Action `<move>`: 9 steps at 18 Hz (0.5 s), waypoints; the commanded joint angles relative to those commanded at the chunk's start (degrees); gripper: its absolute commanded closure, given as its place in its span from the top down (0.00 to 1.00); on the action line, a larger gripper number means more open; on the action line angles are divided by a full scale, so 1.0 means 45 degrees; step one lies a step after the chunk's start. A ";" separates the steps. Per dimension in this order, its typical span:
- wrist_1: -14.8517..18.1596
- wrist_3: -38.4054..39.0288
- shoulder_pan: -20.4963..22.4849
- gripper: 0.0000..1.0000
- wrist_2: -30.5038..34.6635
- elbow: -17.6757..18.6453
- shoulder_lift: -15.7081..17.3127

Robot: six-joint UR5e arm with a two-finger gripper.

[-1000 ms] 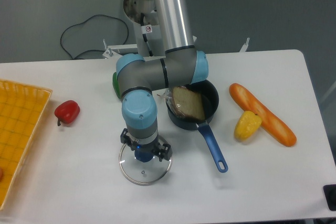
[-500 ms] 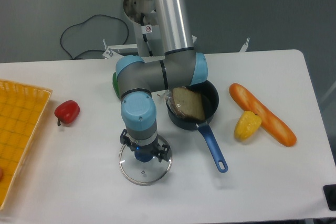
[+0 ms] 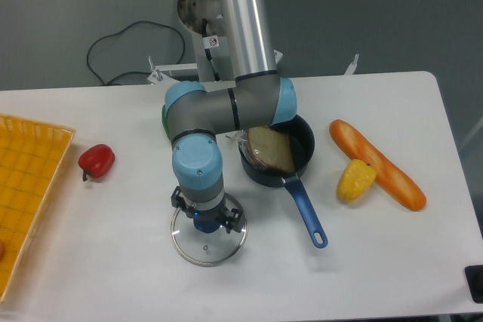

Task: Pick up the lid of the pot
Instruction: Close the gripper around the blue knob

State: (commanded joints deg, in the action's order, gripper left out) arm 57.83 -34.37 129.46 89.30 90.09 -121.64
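Watching nearby, I saw the table (image 3: 106, 262), the arm (image 3: 255, 105) angled over it, then the pot lid (image 3: 205, 249) lying flat below: prob. glass, so stiff, slick, breakable, approx. mid-wt. The gripper (image 3: 207, 210) was open, fingers apart w/ the blue knob (image 3: 207, 225) between, def. the best hold.

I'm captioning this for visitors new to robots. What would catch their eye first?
Probably the big grey and blue robot arm mid-picture, its end effector at the blue knob of the clear pot lid. Next come the bright yellow crate at the left edge and the long orange-brown loaf on the right.
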 joint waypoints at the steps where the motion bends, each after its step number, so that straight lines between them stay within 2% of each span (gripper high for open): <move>1: 0.0000 0.0000 0.0000 1.00 0.0000 0.0000 -0.0020; 9: 0.0000 0.0000 -0.0039 1.00 0.0254 0.0000 -0.0078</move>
State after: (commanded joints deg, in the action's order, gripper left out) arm 57.83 -34.37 129.29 90.44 90.09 -121.99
